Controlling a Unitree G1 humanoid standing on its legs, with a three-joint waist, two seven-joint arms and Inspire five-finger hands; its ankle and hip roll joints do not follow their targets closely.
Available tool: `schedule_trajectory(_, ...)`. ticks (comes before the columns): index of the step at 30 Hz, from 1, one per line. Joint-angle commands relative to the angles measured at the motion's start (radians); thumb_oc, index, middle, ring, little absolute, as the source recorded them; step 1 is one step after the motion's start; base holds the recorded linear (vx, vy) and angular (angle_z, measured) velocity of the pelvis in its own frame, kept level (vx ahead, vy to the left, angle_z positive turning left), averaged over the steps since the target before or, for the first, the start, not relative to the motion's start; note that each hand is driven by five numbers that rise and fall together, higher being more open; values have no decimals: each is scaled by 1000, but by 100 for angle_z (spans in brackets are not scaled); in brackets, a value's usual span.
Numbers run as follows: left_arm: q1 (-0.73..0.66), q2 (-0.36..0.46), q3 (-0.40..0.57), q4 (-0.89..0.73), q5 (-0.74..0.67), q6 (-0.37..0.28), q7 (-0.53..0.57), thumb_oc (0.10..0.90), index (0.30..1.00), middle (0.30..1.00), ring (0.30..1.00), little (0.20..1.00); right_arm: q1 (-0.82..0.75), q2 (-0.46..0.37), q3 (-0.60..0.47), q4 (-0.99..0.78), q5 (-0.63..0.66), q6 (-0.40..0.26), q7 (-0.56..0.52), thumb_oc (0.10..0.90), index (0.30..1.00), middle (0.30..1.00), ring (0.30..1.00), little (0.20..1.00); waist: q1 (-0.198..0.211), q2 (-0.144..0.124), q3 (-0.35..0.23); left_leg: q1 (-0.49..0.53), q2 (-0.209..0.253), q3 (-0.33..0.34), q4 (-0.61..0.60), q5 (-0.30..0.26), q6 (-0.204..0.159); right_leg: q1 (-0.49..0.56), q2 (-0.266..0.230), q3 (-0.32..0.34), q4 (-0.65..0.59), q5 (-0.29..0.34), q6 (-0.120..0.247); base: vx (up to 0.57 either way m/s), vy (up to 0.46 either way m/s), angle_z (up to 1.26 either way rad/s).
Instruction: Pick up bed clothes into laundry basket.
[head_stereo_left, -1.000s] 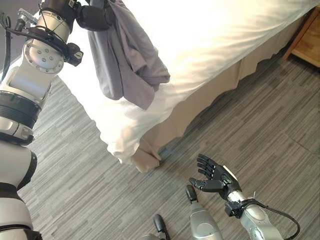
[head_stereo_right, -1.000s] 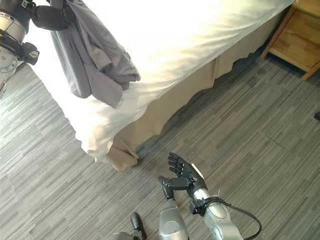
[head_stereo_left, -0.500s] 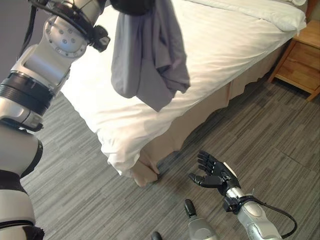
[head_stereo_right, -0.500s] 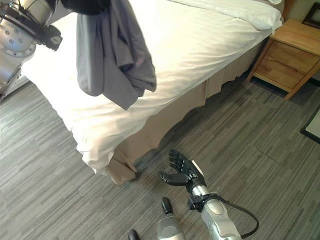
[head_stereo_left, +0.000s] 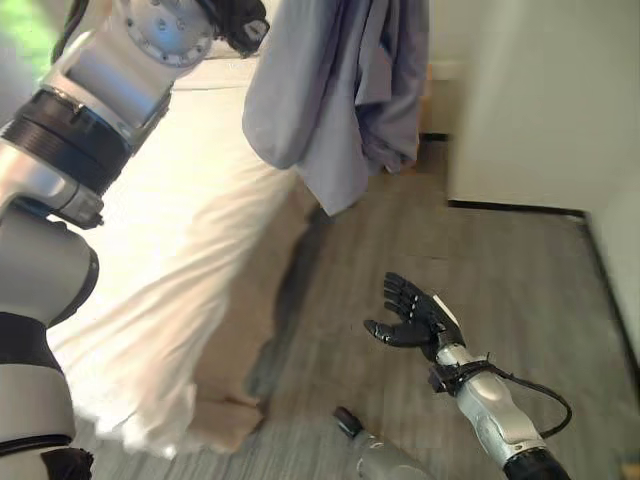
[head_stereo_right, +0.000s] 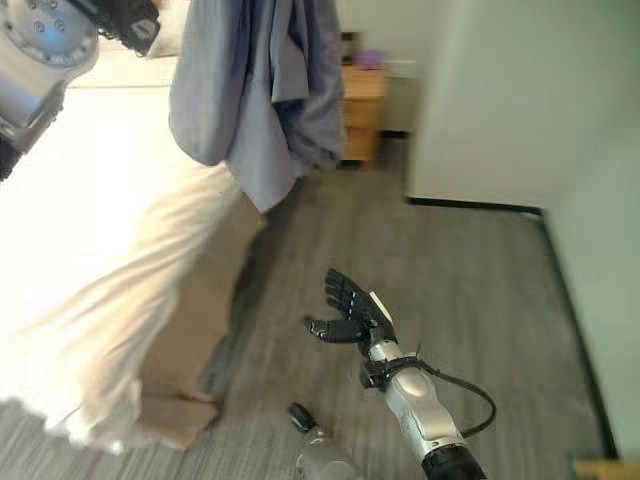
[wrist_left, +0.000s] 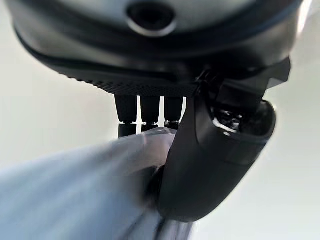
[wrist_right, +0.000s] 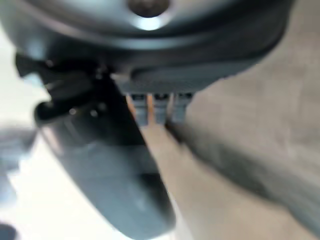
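- Up at the top of your head views, your left robot hand (wrist_left: 210, 165) is clamped on the grey garment (head_stereo_left: 335, 100); the left wrist view shows thumb and fingers (wrist_left: 141, 111) pinching a fold of the cloth between them.
- Held that high, the grey garment hangs free in the air, off the bed (head_stereo_left: 190, 260) and well above the floor (head_stereo_left: 500, 290). Judging from that, the height is there to keep the cloth from dragging while you carry it.
- Its long axis runs straight up and down: bunched at the grip, widening lower down, with the lowest corner pointing at the floor just beside the bed's edge.
- Low and to your right, your right robot hand (head_stereo_left: 412, 322) hangs over the floor with fingers spread and relaxed, holding nothing, well apart from the cloth. It looks parked out of the way, or kept ready to steady the load.
- Beyond the garment you have a wooden nightstand (head_stereo_right: 362, 112) against the far wall and a pale wall panel (head_stereo_right: 490, 100) on the right.
- You have no laundry basket to aim at yet, so I judge the task as mid-carry: cloth picked, drop not yet done.
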Motion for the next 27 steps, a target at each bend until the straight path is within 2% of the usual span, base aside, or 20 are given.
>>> schedule_trajectory(1, -58, 45, 143, 53, -12, -81, 75, 400, 300, 300, 300, 300, 91, -76, -36, -59, 14, -57, -10, 800, 900, 900, 900, 900, -70, 85, -35, 75, 169, -12, -83, -75, -214, 17, -144, -68, -65, 20, 103, -128, 100, -93)
schedule_trajectory(2, -7, 43, 167, 52, -5, -70, 75, 400, 300, 300, 300, 300, 114, -53, -34, -63, 24, -55, -7, 800, 900, 900, 900, 900, -59, 81, -13, 81, 184, 49, -94, -68, -209, -23, -162, -183, -47, 6, 103, -319, 84, -109)
schedule_trajectory(3, 96, 68, 223, 13, 6, -47, 64, 400, 300, 300, 300, 300, 126, -52, -15, -62, -16, -40, -4, 800, 900, 900, 900, 900, -2, 81, 19, 71, 207, 159, -113, -42, -203, -27, -279, -515, 38, -49, 64, -308, 38, -149)
schedule_trajectory(4, 103, 71, 228, 9, 8, -45, 65, 400, 300, 300, 300, 300, 127, -55, -13, -62, -16, -39, -5, 800, 900, 900, 900, 900, -7, 80, 17, 71, 204, 155, -117, -36, -204, -27, -283, -517, 39, -48, 63, -377, 10, -213)
schedule_trajectory(5, 102, 102, 217, 3, 26, -32, 57, 400, 300, 300, 300, 300, 128, -63, 6, -62, -44, -29, -3, 800, 900, 900, 900, 900, 9, 79, 18, 60, 214, 205, -136, -12, -198, -4, -302, -581, 86, -71, 49, -251, -28, -203)
schedule_trajectory(8, 102, 170, 214, 22, 6, -36, 28, 400, 300, 300, 300, 300, 130, -80, 21, -67, -63, -24, 29, 800, 900, 900, 900, 900, 39, 89, 11, 18, 255, 339, -146, 12, -185, 62, -340, -628, 241, -149, 40, -381, 19, -207)
schedule_trajectory(9, 100, 199, 213, 31, 31, -37, 44, 400, 300, 300, 300, 300, 111, -71, 17, -71, -63, -38, 18, 800, 900, 900, 900, 900, 62, 103, 3, -17, 278, 438, -133, 26, -174, 115, -408, -714, 326, -170, 34, -322, 55, -203)
schedule_trajectory(10, 100, 200, 214, 30, 32, -37, 44, 400, 300, 300, 300, 300, 109, -71, 18, -70, -63, -38, 18, 800, 900, 900, 900, 900, 65, 103, 2, -21, 278, 441, -132, 29, -174, 110, -407, -711, 325, -166, 33, -366, -1, -268)
schedule_trajectory(11, 95, 221, 211, 26, 31, -43, 46, 400, 300, 300, 300, 300, 85, -59, 14, -76, -53, -49, 10, 800, 900, 900, 900, 900, 86, 94, -16, -37, 289, 520, -124, 29, -181, 183, -456, -777, 270, -168, 49, -234, -69, -262)
schedule_trajectory(14, 83, 244, 210, 18, 29, -46, 52, 400, 300, 300, 300, 300, 56, -49, 14, -83, -74, -63, -2, 800, 900, 900, 900, 900, 118, 74, -42, -53, 303, 635, -133, 43, -187, 247, -473, -886, 164, -150, 77, -244, -73, -160)
schedule_trajectory(15, 90, 261, 221, 4, 24, -50, 56, 400, 300, 300, 300, 300, 45, -48, 20, -83, -80, -66, -7, 800, 900, 900, 900, 900, 139, 67, -48, -54, 313, 692, -138, 49, -193, 252, -494, -976, 130, -129, 81, -171, -120, -154)
schedule_trajectory(16, 100, 258, 241, -12, 19, -51, 61, 400, 300, 300, 300, 300, 43, -45, 13, -86, -88, -68, -12, 800, 900, 900, 900, 900, 145, 56, -52, -54, 318, 715, -147, 58, -201, 244, -500, -1010, 98, -113, 85, -101, -212, -194)
schedule_trajectory(18, 111, 245, 253, -34, 21, -56, 56, 400, 300, 300, 300, 300, 68, -47, 6, -89, -92, -66, -5, 800, 900, 900, 900, 900, 123, 46, -62, -53, 338, 722, -150, 66, -215, 246, -433, -942, 26, -133, 81, -8, -251, -130)
schedule_trajectory(20, 124, 208, 277, -33, -3, -65, 54, 400, 300, 300, 300, 300, 83, -54, -4, -87, -92, -61, -4, 800, 900, 900, 900, 900, 106, 34, -61, -69, 372, 725, -99, 73, -230, 258, -397, -919, -3, -153, 66, 7, -273, -19)
schedule_trajectory(21, 158, 130, 313, -32, -33, -66, 43, 400, 300, 300, 300, 300, 108, -58, -18, -90, -86, -62, -6, 800, 900, 900, 900, 900, 92, 15, -53, -86, 419, 726, -39, 89, -255, 288, -353, -911, -42, -171, 41, -15, -257, -32)
schedule_trajectory(23, 164, 129, 318, -34, -31, -65, 44, 400, 300, 300, 300, 300, 111, -61, -19, -91, -85, -62, -6, 800, 900, 900, 900, 900, 92, 20, -53, -87, 423, 723, -33, 87, -258, 292, -350, -914, -46, -169, 39, -3, -145, -18)
schedule_trajectory(24, 183, 117, 329, -36, -30, -63, 36, 400, 300, 300, 300, 300, 116, -69, -22, -86, -84, -61, -7, 800, 900, 900, 900, 900, 87, 9, -49, -85, 450, 727, 7, 88, -269, 312, -332, -914, -72, -173, 29, 30, -160, -6)
schedule_trajectory(25, 210, 114, 347, -49, -26, -69, 41, 400, 300, 300, 300, 300, 107, -77, -21, -77, -82, -60, -15, 800, 900, 900, 900, 900, 103, -2, -35, -98, 456, 640, 64, 118, -293, 327, -307, -870, -93, -174, 18, 18, -158, -38)
schedule_trajectory(26, 213, 115, 350, -51, -25, -69, 42, 400, 300, 300, 300, 300, 106, -78, -21, -77, -82, -60, -15, 800, 900, 900, 900, 900, 104, -1, -37, -101, 456, 641, 60, 125, -293, 322, -306, -869, -95, -169, 16, 80, -108, -72)
schedule_trajectory(27, 236, 129, 336, -83, -5, -67, 50, 400, 300, 300, 300, 300, 61, -85, -10, -64, -75, -62, -27, 800, 900, 900, 900, 900, 167, -5, -25, -117, 339, 366, -5, 64, -297, 314, -295, -779, -90, -175, 23, 47, -37, -116)
